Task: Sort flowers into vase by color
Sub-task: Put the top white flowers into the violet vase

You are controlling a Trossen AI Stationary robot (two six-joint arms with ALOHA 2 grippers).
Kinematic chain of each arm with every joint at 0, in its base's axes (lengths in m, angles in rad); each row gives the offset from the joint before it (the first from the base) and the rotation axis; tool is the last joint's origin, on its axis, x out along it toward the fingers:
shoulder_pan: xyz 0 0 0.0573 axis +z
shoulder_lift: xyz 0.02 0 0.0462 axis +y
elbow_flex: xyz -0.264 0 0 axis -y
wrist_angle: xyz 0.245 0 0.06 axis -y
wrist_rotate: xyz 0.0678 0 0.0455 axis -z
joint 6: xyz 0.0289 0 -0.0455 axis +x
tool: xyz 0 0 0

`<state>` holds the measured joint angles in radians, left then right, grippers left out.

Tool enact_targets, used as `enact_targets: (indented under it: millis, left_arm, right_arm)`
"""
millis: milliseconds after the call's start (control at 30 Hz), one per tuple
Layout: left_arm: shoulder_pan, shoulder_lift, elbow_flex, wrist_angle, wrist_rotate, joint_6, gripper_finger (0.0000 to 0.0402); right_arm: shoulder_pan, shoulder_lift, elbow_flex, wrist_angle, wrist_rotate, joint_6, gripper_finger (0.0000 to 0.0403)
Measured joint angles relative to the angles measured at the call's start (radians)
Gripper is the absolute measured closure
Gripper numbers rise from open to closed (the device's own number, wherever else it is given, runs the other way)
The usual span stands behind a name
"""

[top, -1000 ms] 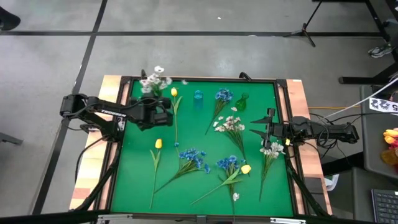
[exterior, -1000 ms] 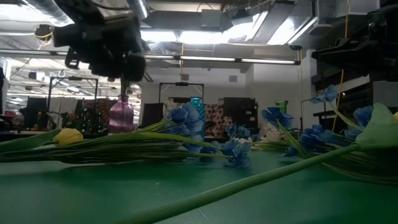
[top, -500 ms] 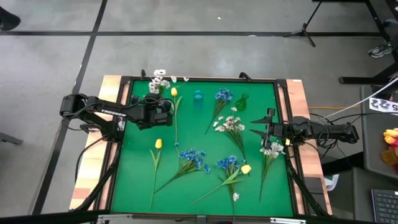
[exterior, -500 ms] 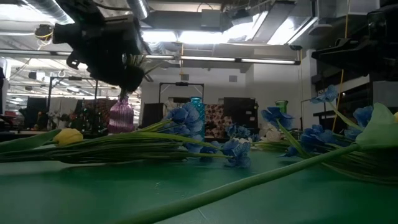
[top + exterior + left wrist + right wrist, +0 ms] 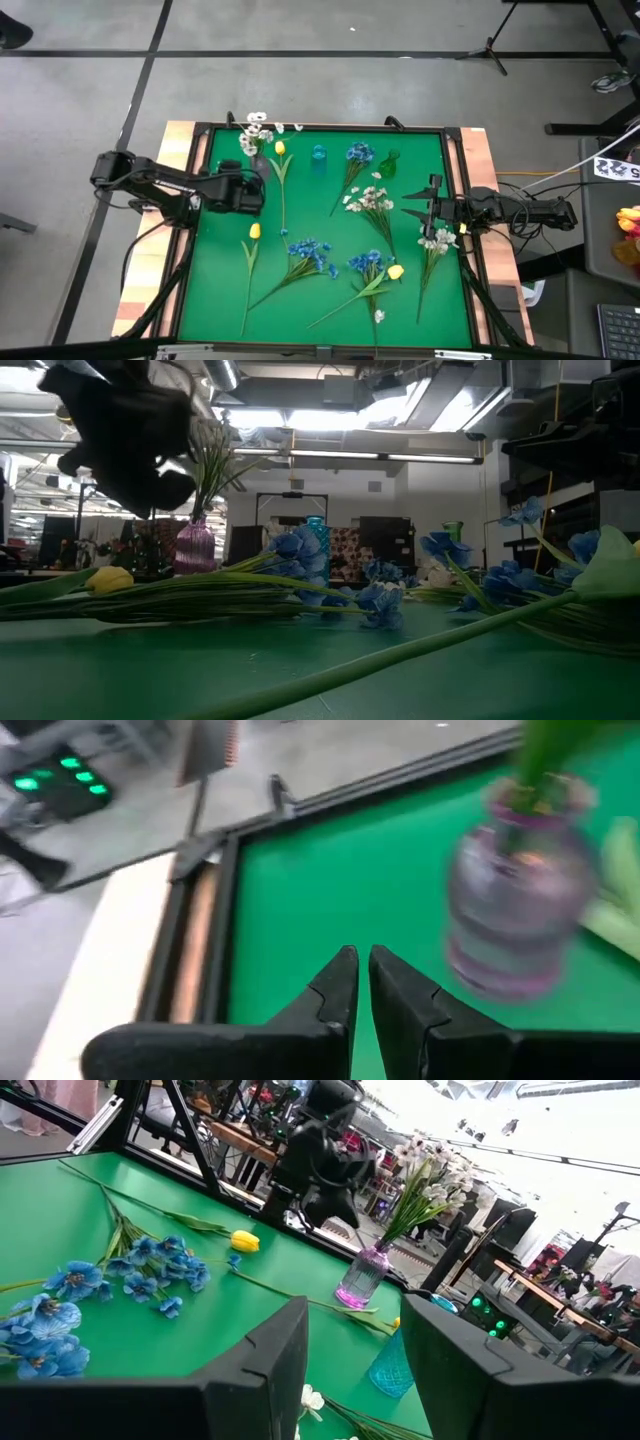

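Note:
A purple vase (image 5: 260,163) stands at the mat's far left and holds a bunch of white flowers (image 5: 256,131) by their stalks. My left gripper (image 5: 262,190) hovers just near of the vase (image 5: 515,910), its fingers a narrow slit apart with nothing between them. Other flowers lie flat on the green mat: yellow ones (image 5: 280,148) (image 5: 254,231) (image 5: 396,271), blue ones (image 5: 310,252) (image 5: 368,262) (image 5: 359,153) and white ones (image 5: 370,199) (image 5: 437,240). My right gripper (image 5: 432,206) waits open at the mat's right edge, touching nothing.
A blue vase (image 5: 318,155) and a green vase (image 5: 388,163) stand along the far side, right of the purple one. A raised dark frame (image 5: 190,230) borders the mat. Bare mat lies along the left side below my left gripper.
My left gripper has drawn back from the purple vase toward the table's left and near edges and has tipped and rolled. The white flowers stay standing in the vase, their stalks now fanned out above its mouth.

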<state>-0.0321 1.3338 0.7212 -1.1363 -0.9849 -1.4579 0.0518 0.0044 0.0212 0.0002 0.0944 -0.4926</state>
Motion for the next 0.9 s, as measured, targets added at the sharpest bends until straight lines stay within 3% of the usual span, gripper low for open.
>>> enact_targets:
  millis: [233, 400, 667, 900]
  left_arm:
    - [-0.166, -0.042, 0.000, 0.154, 0.141, 0.128, 0.0356]
    - [-0.250, -0.047, 0.000, 0.413, 0.135, 0.299, 0.0331]
    - [-0.260, -0.047, 0.000, 0.814, 0.068, 0.615, 0.0262]
    - [-0.262, -0.069, 0.000, 1.002, 0.090, 0.831, 0.0232]
  right_arm:
    - [0.000, 0.000, 0.000, 0.001, 0.000, 0.002, 0.0242]
    - [0.000, 0.000, -0.002, 0.022, 0.007, 0.062, 0.0242]
    - [0.000, 0.023, -0.004, 0.048, 0.046, 0.247, 0.0242]
    - [0.001, 0.182, 0.007, 0.029, 0.045, 0.516, 0.0242]
